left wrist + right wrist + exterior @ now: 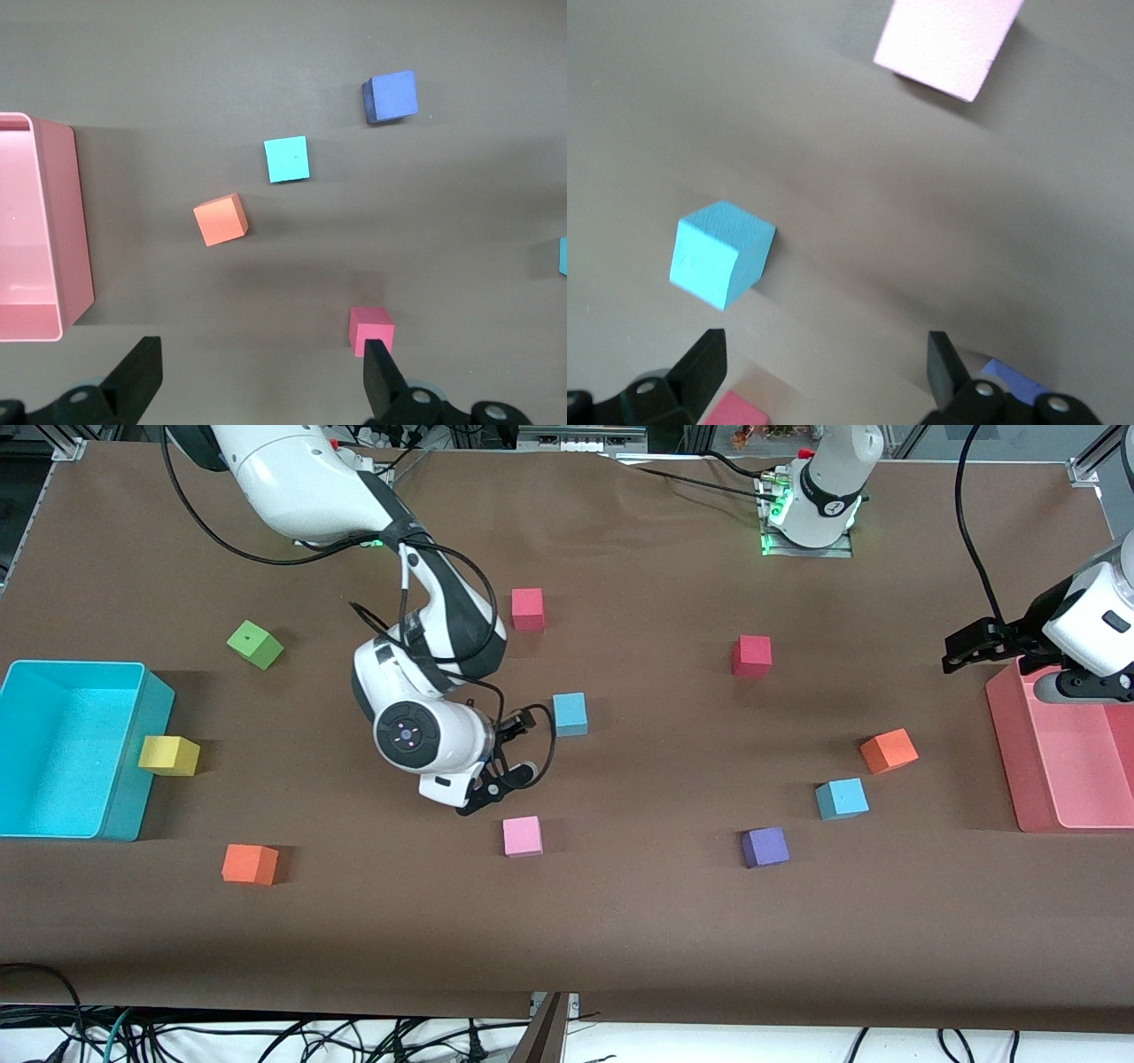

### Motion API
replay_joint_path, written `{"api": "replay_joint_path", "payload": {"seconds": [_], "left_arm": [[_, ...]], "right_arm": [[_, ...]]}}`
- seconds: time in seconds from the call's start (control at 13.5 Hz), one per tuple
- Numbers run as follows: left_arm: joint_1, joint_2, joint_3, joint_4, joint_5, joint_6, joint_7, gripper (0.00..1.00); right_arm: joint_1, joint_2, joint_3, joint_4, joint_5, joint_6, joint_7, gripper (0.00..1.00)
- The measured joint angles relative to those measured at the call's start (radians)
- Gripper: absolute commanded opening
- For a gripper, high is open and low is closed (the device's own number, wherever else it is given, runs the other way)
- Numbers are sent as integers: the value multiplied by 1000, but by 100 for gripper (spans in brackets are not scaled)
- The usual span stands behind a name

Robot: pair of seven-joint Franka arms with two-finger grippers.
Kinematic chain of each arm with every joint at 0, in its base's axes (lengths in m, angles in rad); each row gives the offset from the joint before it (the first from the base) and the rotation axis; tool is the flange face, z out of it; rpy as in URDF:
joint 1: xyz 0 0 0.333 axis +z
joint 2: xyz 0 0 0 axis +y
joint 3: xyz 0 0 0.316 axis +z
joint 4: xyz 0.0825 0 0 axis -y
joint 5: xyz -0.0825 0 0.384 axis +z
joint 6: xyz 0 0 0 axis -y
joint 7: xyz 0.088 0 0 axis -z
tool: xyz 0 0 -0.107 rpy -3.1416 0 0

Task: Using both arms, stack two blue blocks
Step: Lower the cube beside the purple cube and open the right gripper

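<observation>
One light blue block (570, 714) lies mid-table; it also shows in the right wrist view (718, 252). The other blue block (842, 798) lies toward the left arm's end, between an orange cube (888, 750) and a purple cube (765, 847); it shows in the left wrist view (287, 159). My right gripper (521, 751) hangs open and empty over the table beside the first blue block, between it and a pink cube (522, 836); its open fingers show in its wrist view (824, 363). My left gripper (961, 651) is open and empty, high by the pink tray (1010, 735), as its wrist view (261, 372) shows.
A turquoise bin (80, 666) stands at the right arm's end with a yellow cube (169, 755) against it. Other cubes: green (255, 644), orange (250, 864), and two red (528, 608) (752, 655). The pink tray also shows in the left wrist view (75, 221).
</observation>
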Motion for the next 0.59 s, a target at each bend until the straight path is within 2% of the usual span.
{"api": "replay_joint_path", "payload": {"seconds": [0.22, 0.37, 0.59], "left_arm": [[0, 1, 0, -1, 0, 0, 0, 100], [0, 2, 0, -1, 0, 0, 0, 100], [0, 3, 0, -1, 0, 0, 0, 100]], "right_arm": [[-29, -93, 0, -181, 165, 149, -266, 100], [-44, -177, 9, -364, 212, 307, -445, 100], [-80, -247, 116, -580, 239, 596, -578, 100]]}}
